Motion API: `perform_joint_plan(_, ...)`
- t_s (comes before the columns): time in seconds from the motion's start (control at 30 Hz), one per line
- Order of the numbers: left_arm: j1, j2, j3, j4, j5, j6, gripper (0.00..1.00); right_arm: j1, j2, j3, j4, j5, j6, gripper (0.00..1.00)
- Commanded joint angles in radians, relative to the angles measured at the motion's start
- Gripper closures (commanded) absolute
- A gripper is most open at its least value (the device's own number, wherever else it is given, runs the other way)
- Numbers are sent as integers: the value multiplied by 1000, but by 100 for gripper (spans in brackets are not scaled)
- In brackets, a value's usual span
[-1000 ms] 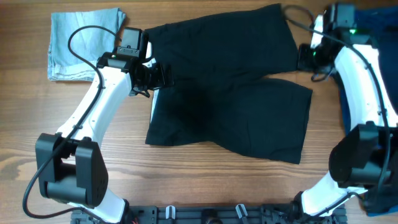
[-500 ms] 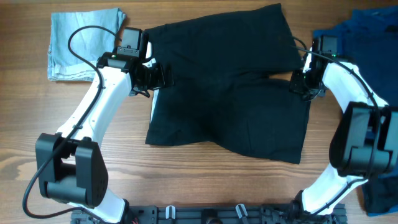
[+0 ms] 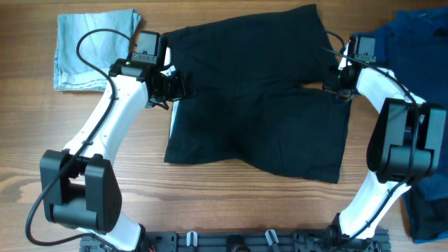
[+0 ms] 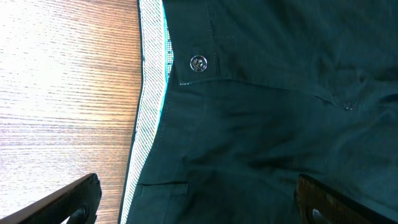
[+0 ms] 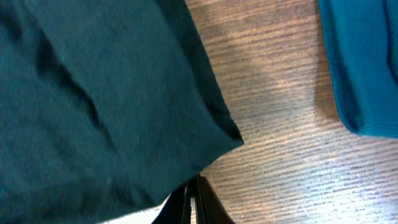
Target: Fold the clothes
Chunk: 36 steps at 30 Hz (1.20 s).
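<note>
Shorts (image 3: 259, 98) flat on table (image 3: 231, 203); left gripper (image 3: 176, 85) spread above waistband (image 4: 149, 93), right gripper (image 5: 191, 194) clenched beside hem; pale cloth (image 3: 94, 49) left, blue heap (image 3: 423, 31) right.

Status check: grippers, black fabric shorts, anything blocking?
Left gripper open over grey-lined waistband. Right gripper shut beside leg hem. Black fabric shorts spread, unfolded. Blue cloth heap alongside, apart.

no readable text, labels, brand marks, numbers or signs in any view
</note>
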Motion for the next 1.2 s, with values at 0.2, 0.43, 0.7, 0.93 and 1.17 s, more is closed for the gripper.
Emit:
perform_joint_plan(0.2, -2, 11, -6, 0, 8, 5, 0, -1, -159, 205, -408, 6, 14, 96)
perform_joint_plan(0.43, -2, 11, -6, 0, 8, 5, 0, -1, -173, 116, -554, 10, 108, 96)
perform_joint_plan(0.7, -2, 11, -6, 0, 8, 5, 0, -1, -72, -19, -424, 11, 123, 96)
perform_joint_plan(0.93, -2, 11, -6, 0, 8, 5, 0, -1, 20, -19, -315, 46, 122, 96)
perform_joint_plan(1.17, -2, 11, -6, 0, 8, 5, 0, -1, 25, -7, -252, 26, 93, 96)
